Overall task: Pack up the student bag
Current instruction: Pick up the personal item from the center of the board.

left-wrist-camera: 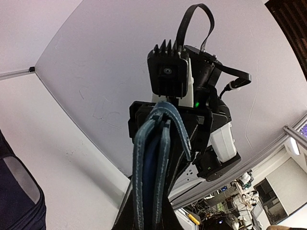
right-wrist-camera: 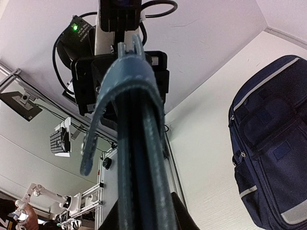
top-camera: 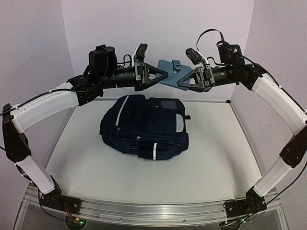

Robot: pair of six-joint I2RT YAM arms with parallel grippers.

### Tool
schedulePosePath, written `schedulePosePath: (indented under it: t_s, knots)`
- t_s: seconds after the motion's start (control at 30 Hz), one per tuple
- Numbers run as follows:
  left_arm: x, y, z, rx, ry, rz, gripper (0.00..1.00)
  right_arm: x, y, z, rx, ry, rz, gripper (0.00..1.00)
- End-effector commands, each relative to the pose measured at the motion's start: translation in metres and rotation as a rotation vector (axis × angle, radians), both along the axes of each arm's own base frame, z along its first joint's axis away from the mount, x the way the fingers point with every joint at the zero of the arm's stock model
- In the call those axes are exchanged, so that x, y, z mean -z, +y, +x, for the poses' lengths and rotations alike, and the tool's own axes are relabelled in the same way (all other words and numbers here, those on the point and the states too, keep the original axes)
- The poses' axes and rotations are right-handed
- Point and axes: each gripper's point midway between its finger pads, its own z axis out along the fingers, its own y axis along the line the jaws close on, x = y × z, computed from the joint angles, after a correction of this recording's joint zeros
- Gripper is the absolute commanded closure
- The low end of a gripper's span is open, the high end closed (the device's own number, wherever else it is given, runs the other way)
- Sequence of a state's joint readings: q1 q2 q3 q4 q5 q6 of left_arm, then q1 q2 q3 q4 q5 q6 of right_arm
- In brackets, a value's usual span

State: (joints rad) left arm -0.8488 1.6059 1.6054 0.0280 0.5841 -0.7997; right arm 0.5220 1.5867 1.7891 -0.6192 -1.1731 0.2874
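Note:
The student bag [top-camera: 144, 124] lies flat in the middle of the white table, dark navy with white stripes; it also shows at the edges of the wrist views [right-wrist-camera: 273, 143] [left-wrist-camera: 17, 191]. High above its far end, a small light-blue snap wallet [top-camera: 171, 72] hangs between the two arms. My left gripper [top-camera: 163, 75] is shut on the wallet's left end, seen edge-on [left-wrist-camera: 153, 163] between its dark fingers. My right gripper [top-camera: 184, 81] has its jaws against the wallet's right end [right-wrist-camera: 139, 143], the loose snap flap [right-wrist-camera: 93, 139] hanging to one side.
The table [top-camera: 216, 158] is boxed in by pale backdrop walls at the left, back and right. An aluminium rail [top-camera: 153, 211] carrying both arm bases runs along the near edge.

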Motion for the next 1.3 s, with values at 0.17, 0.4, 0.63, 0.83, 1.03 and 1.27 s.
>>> schedulePosePath:
  t_s: [0.17,0.4,0.63,0.83,1.03,1.27]
  knots:
    - [-0.003,0.007,-0.002,0.0,-0.017,0.068,0.6,-0.028,-0.001,-0.008,0.0,-0.019,0.062,1.0]
    - [-0.01,0.013,0.004,-0.055,-0.041,0.093,0.37,-0.004,-0.007,-0.014,0.023,0.031,0.023,1.0]
    - [0.001,-0.005,0.001,0.039,0.014,0.111,0.33,0.002,-0.004,-0.022,0.01,0.062,0.013,1.0]
    - [0.004,-0.008,-0.005,0.087,0.019,0.1,0.69,0.005,-0.003,-0.021,0.016,0.11,0.005,0.97]
    - [0.009,-0.005,-0.005,0.114,0.066,0.074,1.0,-0.009,-0.004,-0.017,0.022,0.123,0.025,0.28]
    - [0.014,0.0,-0.01,0.14,0.08,0.083,1.0,-0.025,0.0,-0.01,0.023,0.199,0.047,0.15]
